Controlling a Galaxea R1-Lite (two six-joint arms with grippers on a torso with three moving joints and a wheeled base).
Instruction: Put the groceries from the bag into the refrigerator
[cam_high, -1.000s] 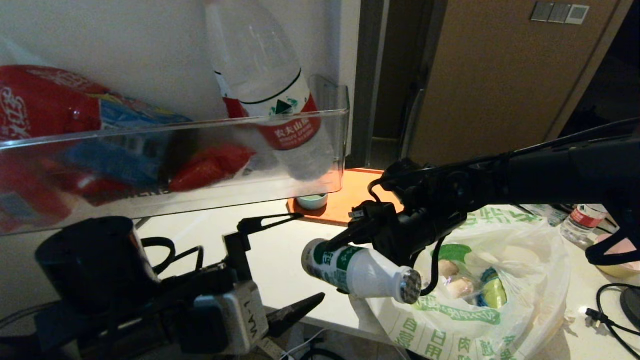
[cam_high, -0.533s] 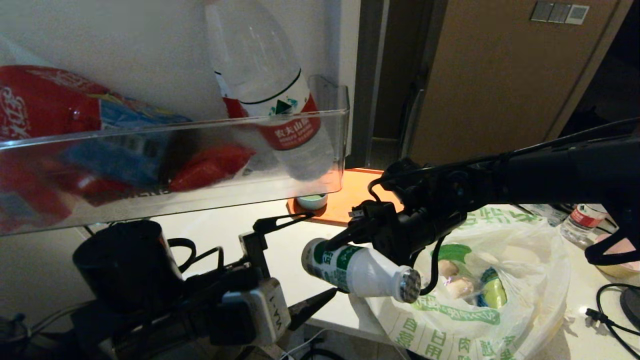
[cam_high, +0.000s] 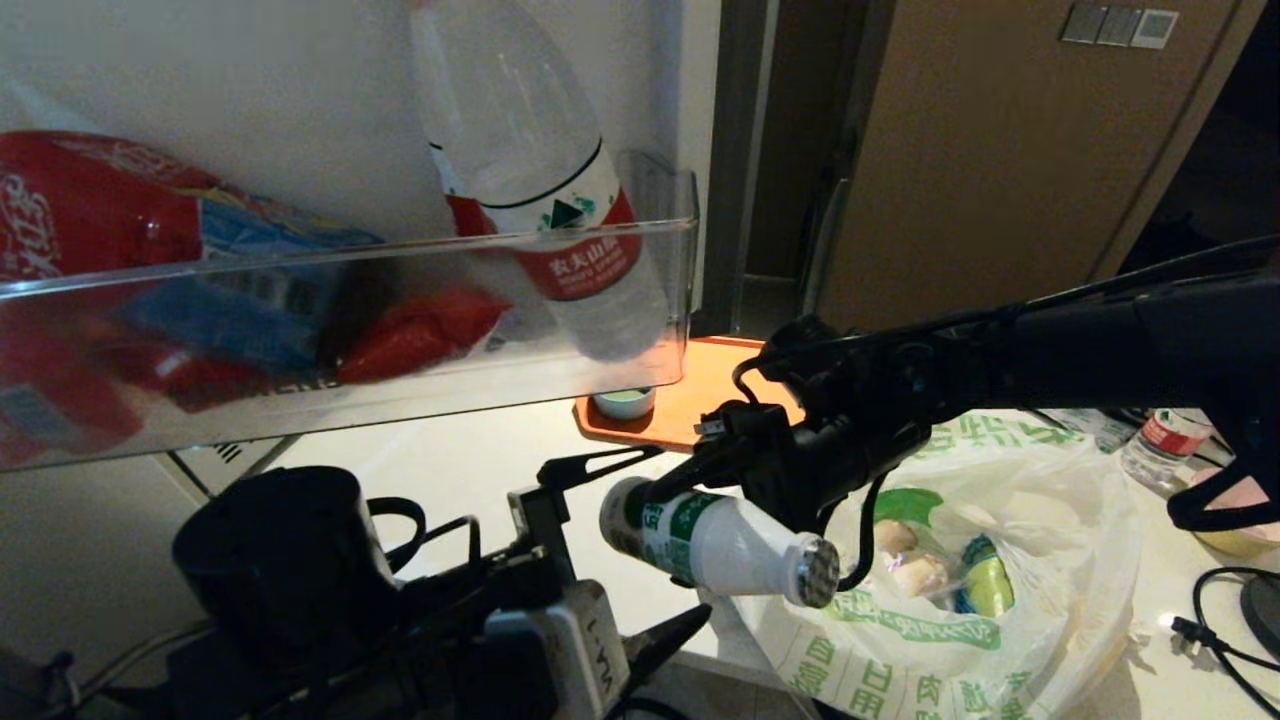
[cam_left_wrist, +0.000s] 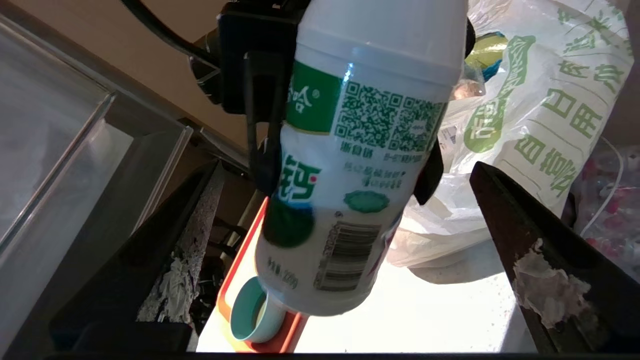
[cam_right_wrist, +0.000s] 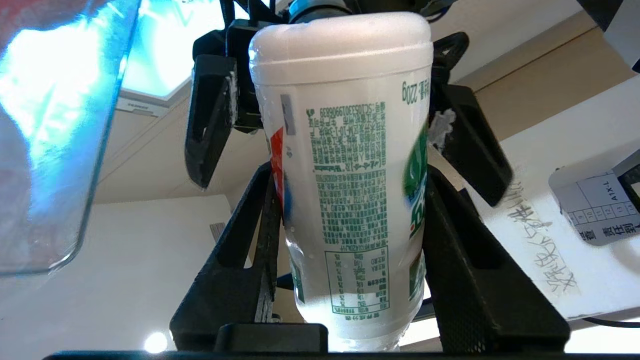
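Observation:
My right gripper (cam_high: 700, 495) (cam_right_wrist: 350, 180) is shut on a white bottle (cam_high: 720, 545) (cam_right_wrist: 345, 165) (cam_left_wrist: 350, 165) with a green label and silvery cap, holding it level above the table's front edge. My left gripper (cam_high: 675, 535) (cam_left_wrist: 345, 170) is open, its fingers either side of the bottle's base end and apart from it. The white bag (cam_high: 1000, 630) (cam_left_wrist: 550, 105) with green characters lies open to the right, with pale lumps (cam_high: 905, 560) and a yellow-green pack (cam_high: 985, 585) inside. The refrigerator's open door and its clear bin (cam_high: 350, 270) fill the upper left.
The door bin holds a clear water bottle (cam_high: 560, 220) with a red label and red packs (cam_high: 90, 220). An orange tray (cam_high: 720, 385) with a teal cup (cam_high: 622, 403) sits behind the bottle. Another water bottle (cam_high: 1165, 440) and cables (cam_high: 1220, 630) lie far right.
My left gripper has moved right toward the held bottle, its open fingers now flanking the bottle's base. The right gripper and the bottle have stayed put.

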